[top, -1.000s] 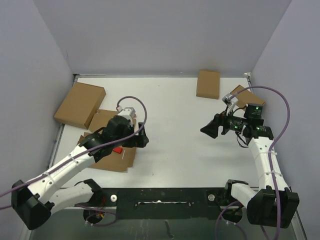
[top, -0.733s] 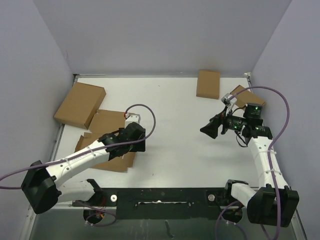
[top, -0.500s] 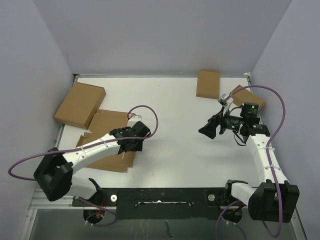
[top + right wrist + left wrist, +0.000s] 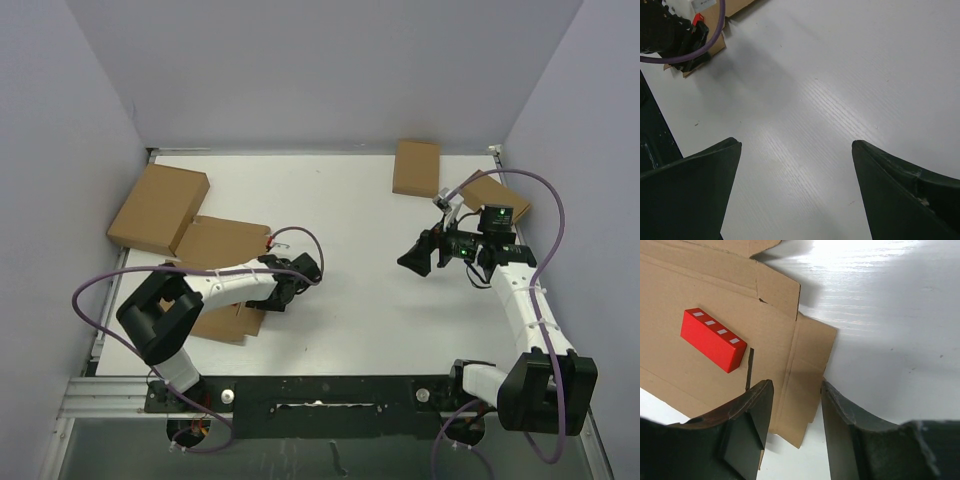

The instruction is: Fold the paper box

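The paper box (image 4: 215,245) lies unfolded and flat at the left of the table; the left wrist view shows its creased panels (image 4: 715,295) and a small corner flap (image 4: 807,365). My left gripper (image 4: 277,297) hangs low at the sheet's right edge. Its jaws are half closed and straddle that corner flap (image 4: 795,410), with a gap of white table still showing beside the flap. My right gripper (image 4: 411,260) hovers wide open above bare table (image 4: 796,165) at the right, holding nothing.
A red block (image 4: 713,340) rests on the flat cardboard. A larger brown box (image 4: 158,207) sits at the far left, overlapping the sheet. Two smaller brown boxes (image 4: 416,167) (image 4: 495,195) lie at the back right, the second just behind the right arm.
The left arm has swung down and slightly frontwards to the sheet's right edge, and its jaws have narrowed from wide to half closed. The right arm has barely shifted.
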`<state>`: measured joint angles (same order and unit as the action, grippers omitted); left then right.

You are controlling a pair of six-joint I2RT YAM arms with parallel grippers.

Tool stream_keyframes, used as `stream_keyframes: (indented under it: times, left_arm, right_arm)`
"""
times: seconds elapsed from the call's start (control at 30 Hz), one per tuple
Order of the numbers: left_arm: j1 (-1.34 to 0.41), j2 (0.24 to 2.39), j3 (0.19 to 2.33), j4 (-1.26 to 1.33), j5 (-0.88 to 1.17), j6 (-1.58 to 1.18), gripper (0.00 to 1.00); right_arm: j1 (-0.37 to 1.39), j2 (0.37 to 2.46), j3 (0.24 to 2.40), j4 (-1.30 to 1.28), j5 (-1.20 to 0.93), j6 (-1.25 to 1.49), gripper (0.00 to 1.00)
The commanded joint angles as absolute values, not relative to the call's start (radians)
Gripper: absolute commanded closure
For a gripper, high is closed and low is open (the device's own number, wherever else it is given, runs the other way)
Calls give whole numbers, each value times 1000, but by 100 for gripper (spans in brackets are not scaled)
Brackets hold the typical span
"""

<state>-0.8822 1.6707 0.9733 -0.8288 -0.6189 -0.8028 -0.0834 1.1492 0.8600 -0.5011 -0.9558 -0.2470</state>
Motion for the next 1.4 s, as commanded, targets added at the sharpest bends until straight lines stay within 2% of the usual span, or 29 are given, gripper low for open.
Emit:
stream_keyframes:
  times: [0.0,0.23,0.53,0.73,0.97,1.13,1.37]
  left_arm:
    - [-892,1690,1010,-790,-609,-800,58]
    - [-933,1644,1010,-752,-564,-737,50]
    - [-921,1639,966,-765,-624,-738,51]
    - [-904,1660,945,-770,-643,-760,62]
    - [-921,1651,969,-778,-646,-764,91]
    - [-976,1612,992,-729,-621,-719,98]
    - [-1045,1587,1003,-445,-438,-580,100]
  right_arm:
    - [-75,1144,896,-463,-948,-268,2]
    - [-75,1143,891,-460,-945,-270,2]
    - [-74,1140,885,-457,-945,-272,2]
    - [-73,1131,884,-457,-941,-273,2]
    - [-65,1129,884,-457,-942,-273,2]
    - [-63,1131,882,-452,-954,-266,2]
    - [-64,1154,881,-429,-965,-219,2]
